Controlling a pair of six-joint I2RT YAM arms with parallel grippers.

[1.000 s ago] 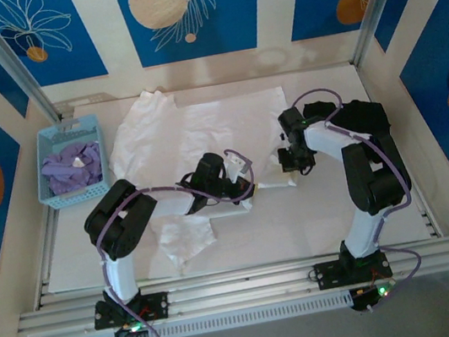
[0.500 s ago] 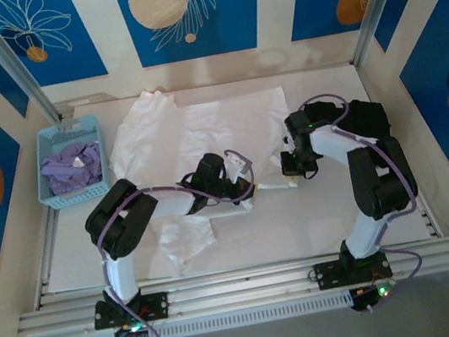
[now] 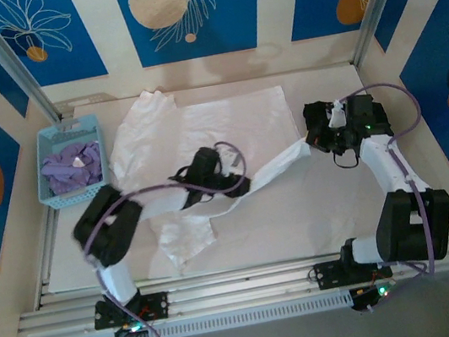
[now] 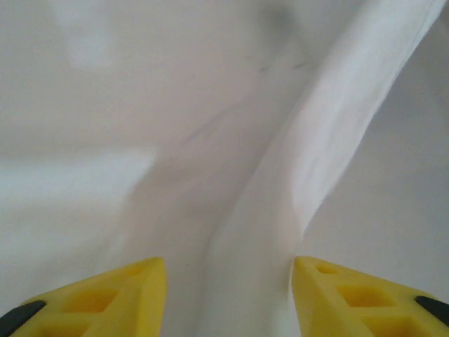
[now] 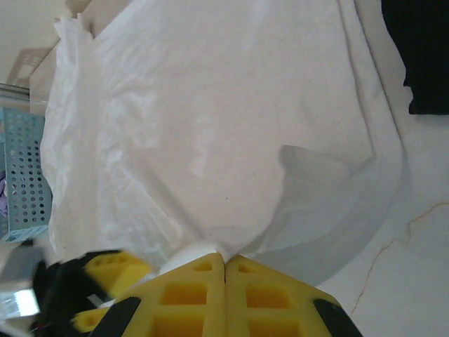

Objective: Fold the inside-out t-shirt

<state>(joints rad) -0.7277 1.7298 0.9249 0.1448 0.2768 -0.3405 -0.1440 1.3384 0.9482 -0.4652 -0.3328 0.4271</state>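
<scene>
right end effector (image 3: 315, 139), in the top external view, is closed on an edge of the inside-out t-shirt (image 3: 226, 121), which is spread over the far half of the table (image 3: 318, 218) and rumpled at its near left. a strip of cloth is drawn taut from it to the left end effector (image 3: 240, 187). from the left wrist, the fingers (image 4: 133, 288) are seen apart, with a ridge of white cloth lying loose between them. from the right wrist, the jaws are seen shut on the cloth edge. no fold is judged finished; flattening and every fold are left.
</scene>
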